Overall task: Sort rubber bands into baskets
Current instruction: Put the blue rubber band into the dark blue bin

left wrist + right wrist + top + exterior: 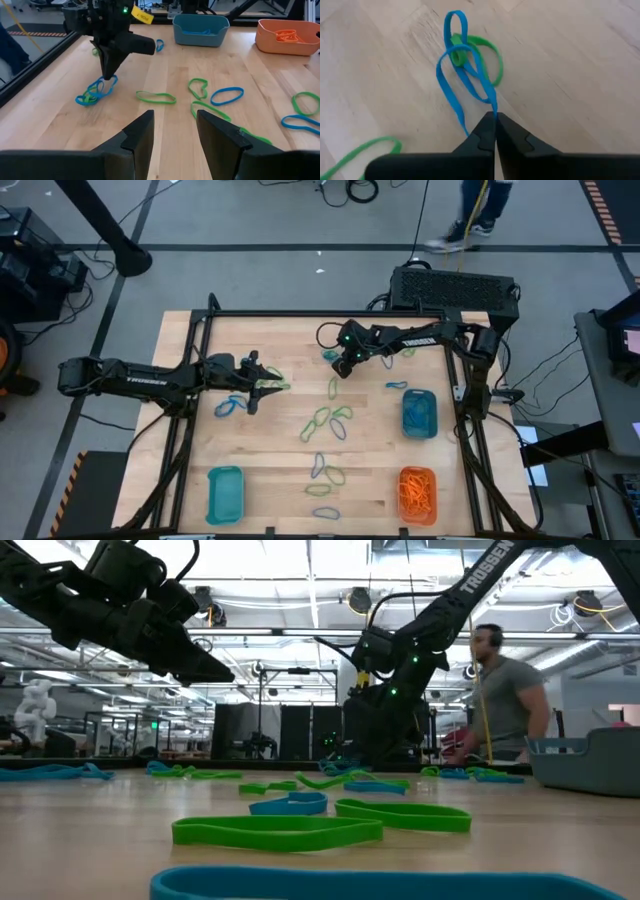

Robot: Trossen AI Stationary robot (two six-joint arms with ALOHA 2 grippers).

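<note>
Right gripper [495,120] is pinched tight on a blue rubber band [457,75], fingertips together with the loop caught between them, down at the far middle of the table [270,430]. A green band [487,57] is tangled through that blue one, lying on the wood. Left gripper [174,131] hovers over the left side with its fingers parted, nothing between them. Loose green and blue bands [328,420] lie scattered across the middle of the table. On the right edge sit a teal basket [419,413] with blue bands in it, and an orange basket [418,493] holding orange ones. A second teal basket [225,493] sits at the near left. A person [505,700] stands beyond the table.
</note>
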